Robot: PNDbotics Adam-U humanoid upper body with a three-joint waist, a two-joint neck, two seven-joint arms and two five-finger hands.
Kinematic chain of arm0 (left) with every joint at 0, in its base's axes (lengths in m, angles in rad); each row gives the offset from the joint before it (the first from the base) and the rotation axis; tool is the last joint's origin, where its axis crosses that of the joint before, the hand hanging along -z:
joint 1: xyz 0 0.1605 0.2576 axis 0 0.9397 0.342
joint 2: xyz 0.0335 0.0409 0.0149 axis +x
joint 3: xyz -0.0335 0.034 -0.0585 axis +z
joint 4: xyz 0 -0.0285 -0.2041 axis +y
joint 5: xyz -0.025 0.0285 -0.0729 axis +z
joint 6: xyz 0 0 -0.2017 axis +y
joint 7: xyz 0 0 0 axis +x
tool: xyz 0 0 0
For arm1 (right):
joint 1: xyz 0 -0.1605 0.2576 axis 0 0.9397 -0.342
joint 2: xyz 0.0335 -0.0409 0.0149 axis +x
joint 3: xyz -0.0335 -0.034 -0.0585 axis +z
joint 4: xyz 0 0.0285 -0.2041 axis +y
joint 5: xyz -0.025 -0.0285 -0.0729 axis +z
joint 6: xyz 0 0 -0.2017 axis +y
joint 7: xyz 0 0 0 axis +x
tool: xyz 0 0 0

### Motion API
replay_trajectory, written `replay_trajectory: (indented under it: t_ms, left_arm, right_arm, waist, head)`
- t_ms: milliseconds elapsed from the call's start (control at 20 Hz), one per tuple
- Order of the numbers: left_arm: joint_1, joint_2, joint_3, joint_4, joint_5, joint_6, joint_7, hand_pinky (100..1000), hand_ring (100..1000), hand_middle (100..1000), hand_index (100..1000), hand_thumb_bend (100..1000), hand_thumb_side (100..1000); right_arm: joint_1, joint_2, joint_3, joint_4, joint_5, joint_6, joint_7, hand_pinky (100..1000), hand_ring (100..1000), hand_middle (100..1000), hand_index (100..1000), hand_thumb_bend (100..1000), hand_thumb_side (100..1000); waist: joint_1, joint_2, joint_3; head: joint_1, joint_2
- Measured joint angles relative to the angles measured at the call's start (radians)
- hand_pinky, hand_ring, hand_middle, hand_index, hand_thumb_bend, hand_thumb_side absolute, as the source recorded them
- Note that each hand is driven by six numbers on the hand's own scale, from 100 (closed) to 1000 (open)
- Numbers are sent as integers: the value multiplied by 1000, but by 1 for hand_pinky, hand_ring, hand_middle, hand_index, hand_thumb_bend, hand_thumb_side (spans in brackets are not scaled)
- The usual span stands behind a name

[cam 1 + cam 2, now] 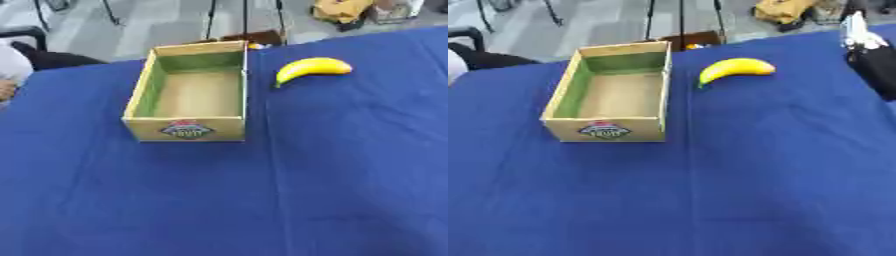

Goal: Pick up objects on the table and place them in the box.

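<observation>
1. Table (332, 200): covered in blue cloth with faint creases; bare across the whole near half.

2. Box (186, 129): open-topped cardboard, set left of centre on the cloth. Tan outside with a printed label on the near wall, green lining on the inner walls, plain brown floor. Holds nothing. Upright, square to the table, top fully open for a drop from above.

3. Banana (312, 68): single, bright yellow, curved, lying flat on the cloth just right of the box's far corner, apart from it, stem end pointing down-left toward the box. Skin smooth and unmarked as far as can be made out.
   - Handling, judged: light; fairly stiff along its length but soft under pressure, so liable to bruise if squeezed; skin smooth, slightly slippery; likely to roll about its curve if nudged.
   - Hold, judged: best taken across the thick middle, fingers on one side and thumb on the other, away from the tapered ends.

4. Right hand (871, 55): dark shape with a pale part on top, at the right edge of the right eye view, level with the banana and well apart from it. Finger posture: cannot tell.

5. Left hand: not seen in either view.
</observation>
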Motion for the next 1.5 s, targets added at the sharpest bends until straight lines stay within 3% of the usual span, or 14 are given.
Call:
replay_trajectory:
  t_ms: [300,550,1000,1500]
  left_arm:
    - [0,0,-1,0,1,0,0,333,751,763,720,100,869]
    - [2,0,-6,0,5,2,-3,332,751,763,720,100,868]
    - [13,0,-13,0,13,2,-12,330,752,764,720,100,868]
    - [25,0,-19,0,21,4,-19,327,754,765,720,100,867]
  right_arm:
    - [-80,-25,29,0,56,23,-33,710,881,772,901,127,1000]
    - [-210,-64,101,33,162,59,34,739,877,808,909,150,1000]
    - [-411,-83,235,292,346,88,251,773,888,862,929,203,1000]
    - [-527,-77,293,564,417,64,389,809,914,913,947,196,1000]
  waist:
    - [0,-4,3]
    - [0,-11,12]
    - [0,-19,24]
    - [1,-28,30]
  head:
    - [1,0]
    - [-2,1]
    - [-17,8]
    - [-36,22]
